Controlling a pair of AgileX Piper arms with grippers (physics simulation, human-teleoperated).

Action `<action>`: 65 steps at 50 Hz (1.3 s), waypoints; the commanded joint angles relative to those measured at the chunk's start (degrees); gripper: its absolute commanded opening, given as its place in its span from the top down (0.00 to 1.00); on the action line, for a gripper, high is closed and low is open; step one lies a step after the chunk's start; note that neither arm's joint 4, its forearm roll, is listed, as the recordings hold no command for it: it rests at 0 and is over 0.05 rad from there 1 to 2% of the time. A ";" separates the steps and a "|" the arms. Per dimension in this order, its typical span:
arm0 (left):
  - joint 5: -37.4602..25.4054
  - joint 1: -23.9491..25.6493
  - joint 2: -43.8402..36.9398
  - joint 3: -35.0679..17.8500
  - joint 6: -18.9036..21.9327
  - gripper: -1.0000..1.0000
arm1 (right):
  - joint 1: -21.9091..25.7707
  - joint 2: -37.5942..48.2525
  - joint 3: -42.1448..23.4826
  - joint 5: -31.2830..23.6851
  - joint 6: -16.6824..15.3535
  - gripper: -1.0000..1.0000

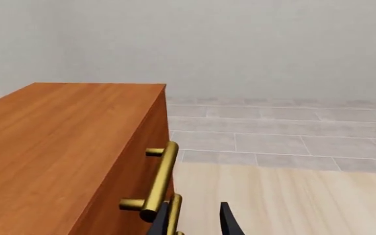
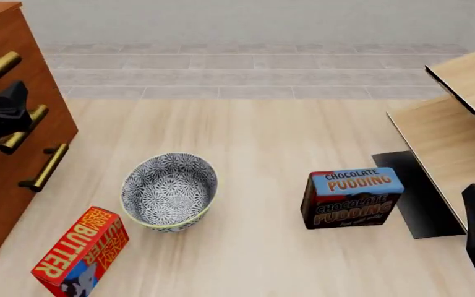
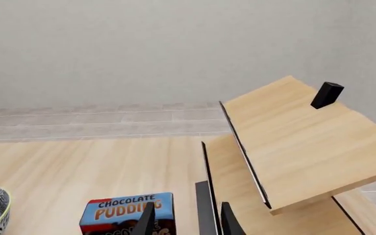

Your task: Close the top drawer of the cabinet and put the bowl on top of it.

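The left claw [image 2: 7, 111] hangs with its fingers apart right at the cabinet [image 2: 7, 185] front, near the brass handle of the top drawer [image 1: 135, 166], which looks flush with the cabinet. The bowl [image 2: 170, 192] sits upright on the desk [image 2: 262, 136] between a butter box [image 2: 81, 250] and a pudding box [image 2: 351, 198], while the right claw [image 3: 184, 220] hovers open over the pudding box beside the pale shelf unit [image 2: 460, 124]
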State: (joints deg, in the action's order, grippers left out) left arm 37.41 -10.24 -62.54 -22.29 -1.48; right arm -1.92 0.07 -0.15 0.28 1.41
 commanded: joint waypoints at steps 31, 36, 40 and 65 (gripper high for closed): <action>-18.83 3.48 18.65 -0.62 2.97 0.00 | 0.25 0.01 -0.36 -0.35 0.40 0.00; -23.40 5.83 20.92 -1.82 3.59 0.00 | 0.47 0.00 -0.02 -0.04 0.31 0.00; -27.12 8.05 22.49 -3.30 5.24 0.00 | 0.57 -0.01 -0.05 -0.06 0.21 0.00; -43.93 13.85 14.82 -14.65 6.13 0.00 | 0.25 -0.03 -0.12 0.25 0.66 0.00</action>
State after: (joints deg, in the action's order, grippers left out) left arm -0.04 1.32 -44.91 -32.53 5.54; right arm -1.59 0.04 -0.25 0.46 1.96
